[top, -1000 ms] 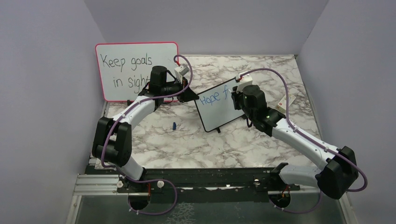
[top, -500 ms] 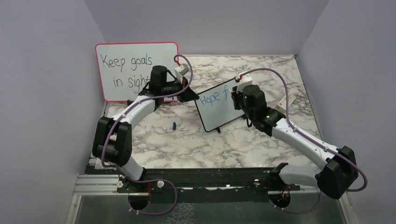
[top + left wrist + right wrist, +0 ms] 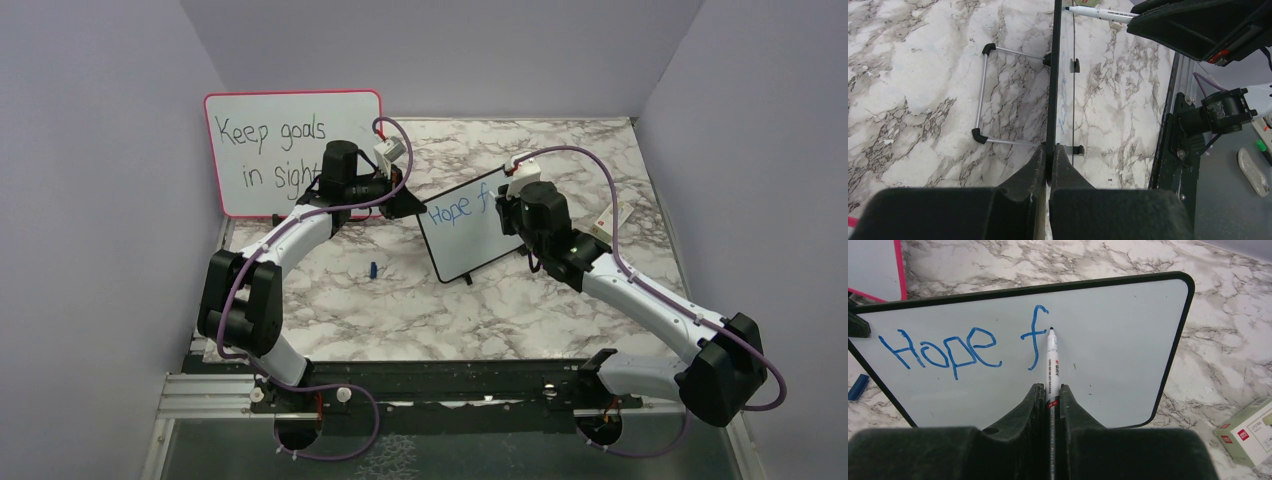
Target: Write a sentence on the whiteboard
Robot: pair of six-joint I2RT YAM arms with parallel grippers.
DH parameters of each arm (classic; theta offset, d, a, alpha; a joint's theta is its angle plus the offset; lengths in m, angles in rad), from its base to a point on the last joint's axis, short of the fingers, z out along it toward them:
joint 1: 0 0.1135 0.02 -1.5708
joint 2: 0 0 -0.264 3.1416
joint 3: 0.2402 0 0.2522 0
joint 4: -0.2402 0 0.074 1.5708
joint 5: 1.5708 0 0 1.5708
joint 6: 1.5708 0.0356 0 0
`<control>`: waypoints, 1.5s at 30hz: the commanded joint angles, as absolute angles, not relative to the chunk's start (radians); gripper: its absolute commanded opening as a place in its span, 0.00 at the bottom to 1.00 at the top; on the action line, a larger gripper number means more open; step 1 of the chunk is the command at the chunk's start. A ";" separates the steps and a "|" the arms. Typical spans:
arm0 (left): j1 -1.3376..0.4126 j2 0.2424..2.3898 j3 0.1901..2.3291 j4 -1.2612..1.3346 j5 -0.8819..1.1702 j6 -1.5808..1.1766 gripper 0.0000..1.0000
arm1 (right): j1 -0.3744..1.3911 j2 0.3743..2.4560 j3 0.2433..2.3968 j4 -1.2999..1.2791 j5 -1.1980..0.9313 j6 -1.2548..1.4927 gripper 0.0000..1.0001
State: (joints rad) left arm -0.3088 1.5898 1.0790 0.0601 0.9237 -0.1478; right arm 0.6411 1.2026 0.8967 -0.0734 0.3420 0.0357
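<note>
The right claw (image 3: pixel 1050 390) pinches a slim white marker (image 3: pixel 1052 357), its tip at the small black-framed whiteboard (image 3: pixel 1118 355) just ahead, beside the blue handwritten sentence (image 3: pixel 948 347), so far "Hope f". The left claw (image 3: pixel 1049 157) clamps the board's edge; light, even pressure suits the next stroke.

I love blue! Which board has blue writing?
The small black-framed whiteboard reading "Hope f"; the bigger pink-framed board at the back has black writing.
</note>
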 commanded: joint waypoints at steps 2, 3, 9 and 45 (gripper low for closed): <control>-0.310 1.612 1.085 0.002 0.932 -0.110 0.00 | 0.635 1.197 0.903 -0.081 0.322 0.038 0.01; -0.310 1.612 1.085 0.002 0.932 -0.109 0.00 | 0.635 1.196 0.902 -0.081 0.323 0.038 0.01; -0.310 1.612 1.085 0.002 0.928 -0.109 0.00 | 0.635 1.193 0.900 -0.085 0.328 0.035 0.01; -0.310 1.614 1.085 0.002 0.933 -0.111 0.00 | 0.634 1.155 0.893 -0.076 0.341 0.029 0.01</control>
